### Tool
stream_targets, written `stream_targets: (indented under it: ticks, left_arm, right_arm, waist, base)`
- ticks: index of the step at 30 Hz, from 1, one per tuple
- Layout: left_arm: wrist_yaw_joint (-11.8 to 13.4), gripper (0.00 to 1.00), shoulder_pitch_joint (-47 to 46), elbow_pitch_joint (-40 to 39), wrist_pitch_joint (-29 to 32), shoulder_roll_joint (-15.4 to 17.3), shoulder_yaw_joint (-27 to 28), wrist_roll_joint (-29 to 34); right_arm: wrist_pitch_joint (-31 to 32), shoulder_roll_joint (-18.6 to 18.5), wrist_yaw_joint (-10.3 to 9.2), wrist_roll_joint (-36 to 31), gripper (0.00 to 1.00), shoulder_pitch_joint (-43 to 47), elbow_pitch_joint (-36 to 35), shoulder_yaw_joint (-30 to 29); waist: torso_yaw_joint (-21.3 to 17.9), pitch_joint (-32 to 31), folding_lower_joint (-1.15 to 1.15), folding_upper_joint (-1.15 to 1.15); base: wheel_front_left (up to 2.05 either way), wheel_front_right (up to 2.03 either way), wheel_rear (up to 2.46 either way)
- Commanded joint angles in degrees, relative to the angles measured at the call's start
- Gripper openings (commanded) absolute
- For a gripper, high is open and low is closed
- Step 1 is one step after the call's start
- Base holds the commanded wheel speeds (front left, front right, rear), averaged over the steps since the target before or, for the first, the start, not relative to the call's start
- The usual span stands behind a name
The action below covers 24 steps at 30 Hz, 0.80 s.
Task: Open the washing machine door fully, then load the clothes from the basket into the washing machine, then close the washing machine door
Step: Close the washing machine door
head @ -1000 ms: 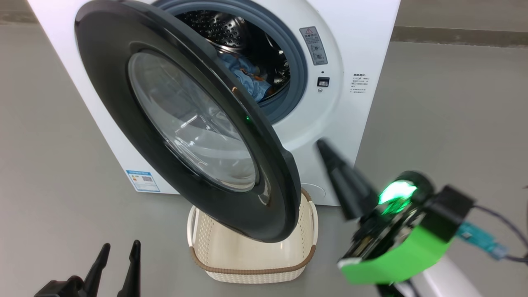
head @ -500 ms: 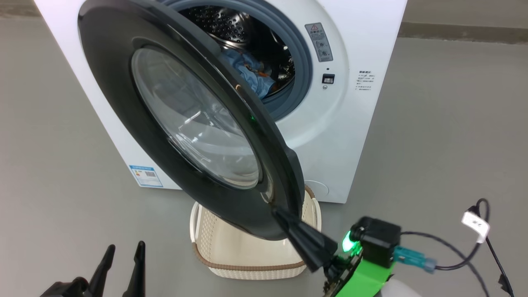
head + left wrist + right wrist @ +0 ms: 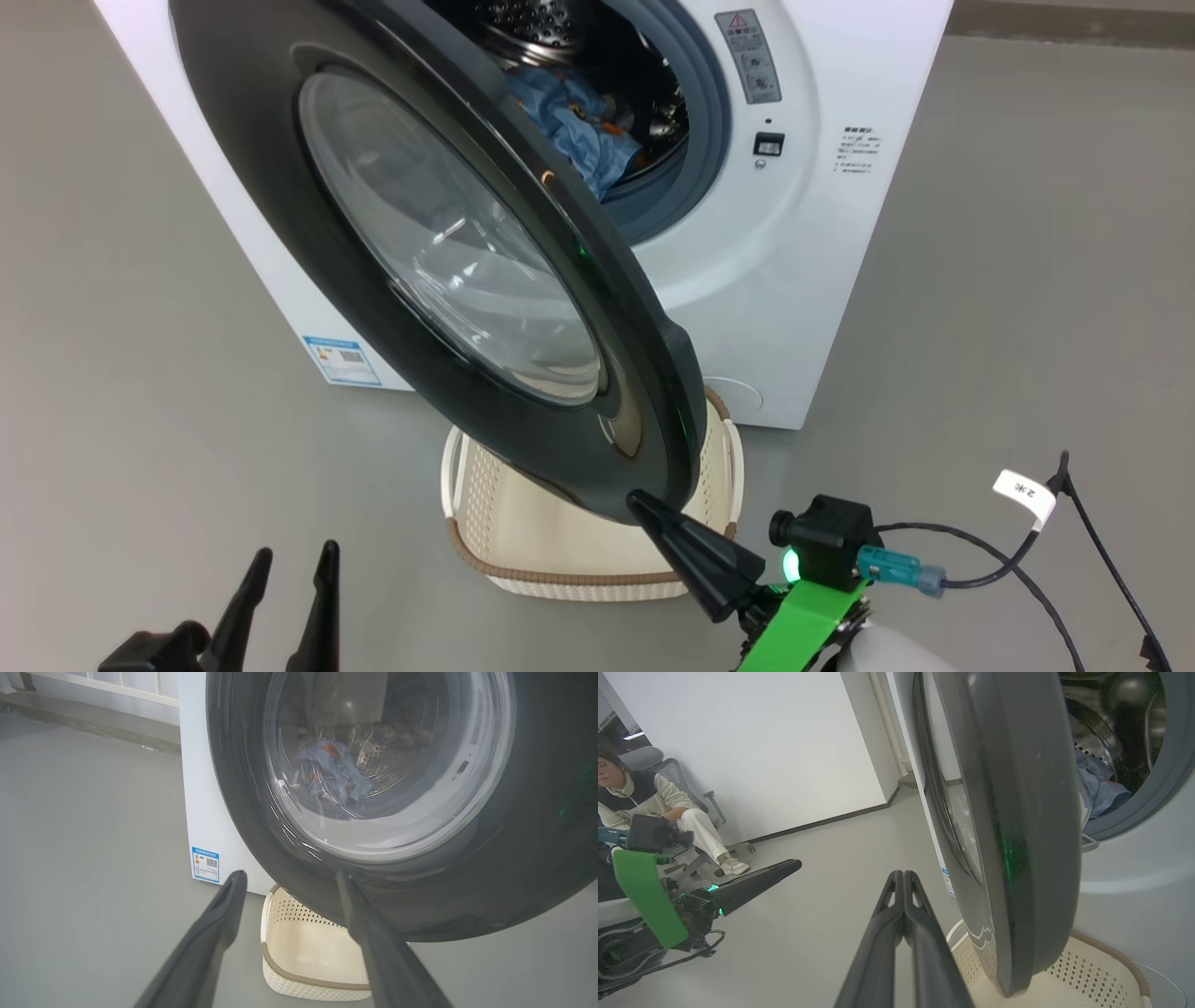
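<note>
The washing machine (image 3: 822,233) stands white on the floor, and its door (image 3: 280,233) hangs half open, the black rim (image 3: 537,858) swung out over the basket (image 3: 579,560). The clothes (image 3: 574,131), light blue with orange prints, lie in the steel drum and show through the glass (image 3: 334,772). I see nothing in the basket. My right gripper (image 3: 642,502) is shut with nothing in it, its tip at the door's lower rim (image 3: 1027,858). Contact there is unclear. My left gripper (image 3: 289,560) stands open and empty at the lower left, short of the door.
A person (image 3: 658,798) sits on a chair by the white wall, left of the machine. A black cable with a white tag (image 3: 1025,493) trails from my right wrist over the grey floor. A blue label (image 3: 205,863) marks the machine's lower left corner.
My right gripper swung from the right of the door down and left to the door's lower rim. The head camera shifted, so the whole scene sits a little higher and further right. The left gripper has not moved.
</note>
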Motion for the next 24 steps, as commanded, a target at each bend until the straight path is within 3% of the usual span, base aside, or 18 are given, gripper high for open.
stream_targets:
  ticks: [1, 24]
  left_arm:
    - [-0.09, 1.00, -2.98, -1.04, -0.38, 0.72, 1.89, -0.28]
    - [-0.09, 1.00, -6.94, -1.44, -0.38, 0.78, 0.80, -1.17]
  right_arm:
    - [-0.26, 0.77, 0.09, 0.09, 0.00, -1.64, -0.41, 0.39]
    - [-0.26, 3.70, 0.09, -2.54, 0.00, -6.08, 4.49, -9.24]
  waist:
    - [0.27, 0.71, 0.00, 0.00]
    - [0.85, 5.83, 0.00, 0.00]
  base:
    - [0.00, 0.00, 0.00]
    - [0.00, 0.00, 0.00]
